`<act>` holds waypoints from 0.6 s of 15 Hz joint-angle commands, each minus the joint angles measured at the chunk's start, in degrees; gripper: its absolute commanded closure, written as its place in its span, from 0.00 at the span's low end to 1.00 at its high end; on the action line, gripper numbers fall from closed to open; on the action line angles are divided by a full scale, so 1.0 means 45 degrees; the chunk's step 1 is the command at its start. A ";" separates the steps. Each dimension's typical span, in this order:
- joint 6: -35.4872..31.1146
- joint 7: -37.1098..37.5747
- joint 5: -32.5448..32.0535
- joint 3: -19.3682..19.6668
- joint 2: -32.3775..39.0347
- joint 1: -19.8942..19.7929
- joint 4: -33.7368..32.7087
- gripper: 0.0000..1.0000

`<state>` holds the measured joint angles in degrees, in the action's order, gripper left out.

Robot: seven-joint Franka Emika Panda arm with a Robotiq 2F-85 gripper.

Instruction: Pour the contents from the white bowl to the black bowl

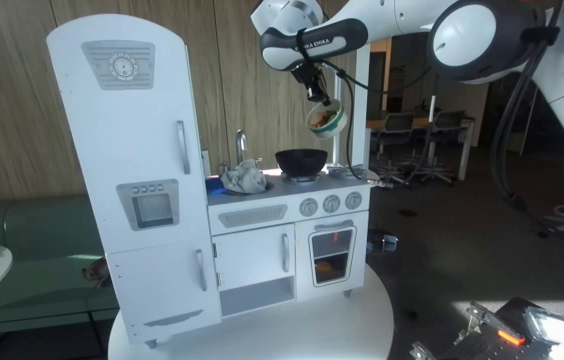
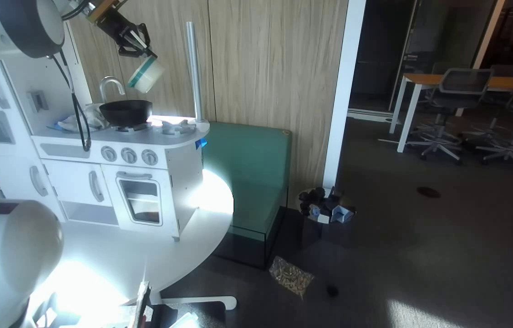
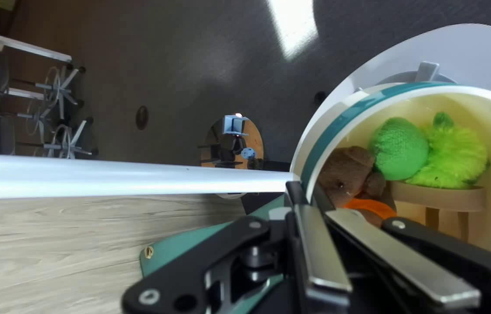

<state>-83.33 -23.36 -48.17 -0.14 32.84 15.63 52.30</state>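
Hanging tilted in the air, the white bowl (image 2: pixel 148 77) is held by its teal-banded rim at the tips of the gripper (image 3: pixel 309 192), and is placed just below the tool in both exterior views. The two fingers (image 3: pixel 320 248) are clamped on the bowl's wall, one being set inside and the other outside, as is seen in the wrist view. The bowl's mouth is turned partly sideways, and within it are seen a brown soft toy (image 3: pixel 343 170), an orange piece (image 3: pixel 371 207), a green ball (image 3: pixel 400 148), a fluffy yellow-green item (image 3: pixel 454 152) and a tan piece (image 3: pixel 439 196) on legs. The black bowl (image 1: pixel 302 162) is set upright on a burner (image 1: pixel 301 178) of the white toy kitchen (image 1: pixel 192 215); the white bowl is suspended higher, apart from it, and is shown somewhat to its right in both exterior views. By the tap (image 1: pixel 240 145), a grey cloth (image 1: pixel 245 177) is bunched, with a blue item (image 1: pixel 215 186) just beside it. A second burner (image 2: pixel 178 127) is placed near the foot of a metal pole (image 2: pixel 194 70). The kitchen is stood on a round white table (image 1: pixel 287 330). In an exterior view, the white arm (image 1: pixel 402 20) is stretched in from the right edge. A green bench (image 2: pixel 247 168) is set against a wood-panelled wall (image 2: pixel 279 68). Farther off, office chairs (image 2: pixel 465 89) are seen near an orange-topped table (image 2: pixel 424 79), and a clear bag (image 2: pixel 291 276) is seen on the dark floor (image 2: pixel 374 255).
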 commanded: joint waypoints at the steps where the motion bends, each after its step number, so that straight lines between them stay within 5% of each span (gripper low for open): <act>1: -0.0314 -0.0091 -0.1550 0.0394 0.0532 0.0579 -0.0483 0.96; 9: -0.0248 0.0069 -0.2764 0.0302 0.0897 0.1222 -0.0029 0.97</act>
<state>-84.11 -23.25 -58.34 0.69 36.33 19.74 52.35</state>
